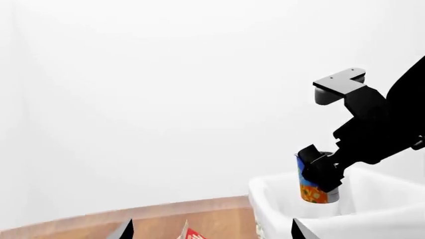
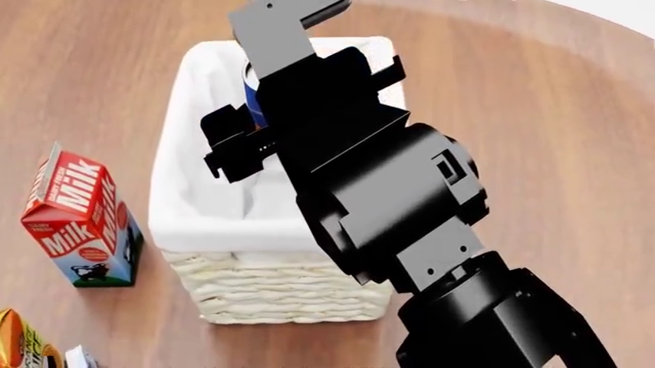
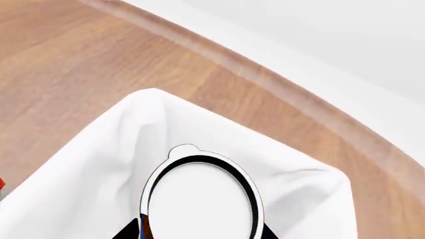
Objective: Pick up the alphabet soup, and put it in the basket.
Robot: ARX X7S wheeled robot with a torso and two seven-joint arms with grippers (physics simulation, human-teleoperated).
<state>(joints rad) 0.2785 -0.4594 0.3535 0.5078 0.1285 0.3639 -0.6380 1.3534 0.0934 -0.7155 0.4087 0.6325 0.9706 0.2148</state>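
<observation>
The alphabet soup (image 1: 311,191), a blue can with an orange picture near its base, hangs upright in my right gripper (image 1: 320,172), which is shut on it. The can is inside the rim of the basket (image 1: 265,188), above its lining. From the head view only a blue sliver of the can (image 2: 251,103) shows beside the black right arm, over the cream wicker basket (image 2: 276,295). The right wrist view looks down on the can's white top (image 3: 199,199), with white cloth lining (image 3: 99,164) around it. My left gripper (image 1: 212,230) is open, its fingertips (image 1: 125,230) wide apart with nothing between them.
A red milk carton (image 2: 82,218) stands on the wooden table (image 2: 553,115) left of the basket. An orange carton (image 2: 15,341) shows at the bottom left corner. The table's curved far edge (image 3: 292,89) runs behind the basket.
</observation>
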